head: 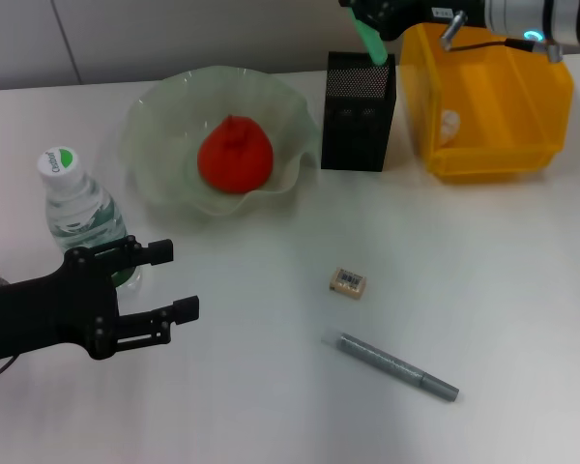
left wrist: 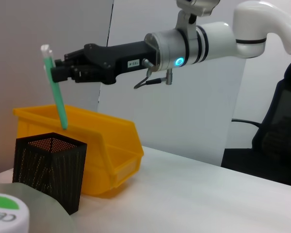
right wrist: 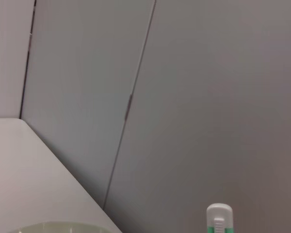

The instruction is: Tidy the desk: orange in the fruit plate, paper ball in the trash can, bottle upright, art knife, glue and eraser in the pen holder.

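My right gripper (head: 369, 14) is shut on a slim green art knife (head: 373, 44) with a white end and holds it upright just above the black mesh pen holder (head: 360, 111). The left wrist view shows that gripper (left wrist: 56, 73), the knife (left wrist: 56, 95) and its lower tip just over the holder (left wrist: 51, 167). The orange (head: 235, 152) lies in the fruit plate (head: 164, 106). The paper ball (head: 449, 123) lies in the yellow trash can (head: 493, 97). The bottle (head: 77, 208) stands upright. My left gripper (head: 177, 280) is open and empty beside it. The eraser (head: 349, 281) lies mid-table.
A grey pen-shaped stick (head: 394, 366) lies on the table in front of the eraser. The trash can (left wrist: 106, 150) stands right next to the pen holder. A black office chair (left wrist: 276, 141) stands beyond the table's right side.
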`<move>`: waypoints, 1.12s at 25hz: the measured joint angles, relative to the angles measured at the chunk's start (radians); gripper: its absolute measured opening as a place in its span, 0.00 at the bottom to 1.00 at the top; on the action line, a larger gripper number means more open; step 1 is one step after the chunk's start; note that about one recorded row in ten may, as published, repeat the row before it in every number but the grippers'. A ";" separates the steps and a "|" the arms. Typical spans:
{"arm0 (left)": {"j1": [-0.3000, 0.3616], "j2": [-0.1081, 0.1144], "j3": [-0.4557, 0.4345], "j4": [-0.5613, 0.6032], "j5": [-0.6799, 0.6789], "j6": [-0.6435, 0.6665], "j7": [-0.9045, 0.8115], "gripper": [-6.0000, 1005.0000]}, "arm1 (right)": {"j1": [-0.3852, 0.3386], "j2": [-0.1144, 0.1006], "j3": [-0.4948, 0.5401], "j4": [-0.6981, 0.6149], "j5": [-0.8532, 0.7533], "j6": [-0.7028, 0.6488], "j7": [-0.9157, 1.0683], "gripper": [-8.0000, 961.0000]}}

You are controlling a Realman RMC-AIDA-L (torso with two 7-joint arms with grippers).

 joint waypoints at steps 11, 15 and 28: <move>-0.003 0.000 0.000 -0.008 -0.001 -0.003 -0.001 0.80 | 0.023 0.008 0.007 0.095 0.013 0.051 -0.047 0.19; -0.003 0.000 0.000 -0.008 -0.001 -0.004 0.000 0.80 | 0.024 0.009 0.006 0.109 0.013 0.055 -0.042 0.20; -0.005 0.000 0.000 -0.007 -0.001 -0.009 0.005 0.80 | 0.026 0.014 0.006 0.112 0.018 0.084 -0.031 0.47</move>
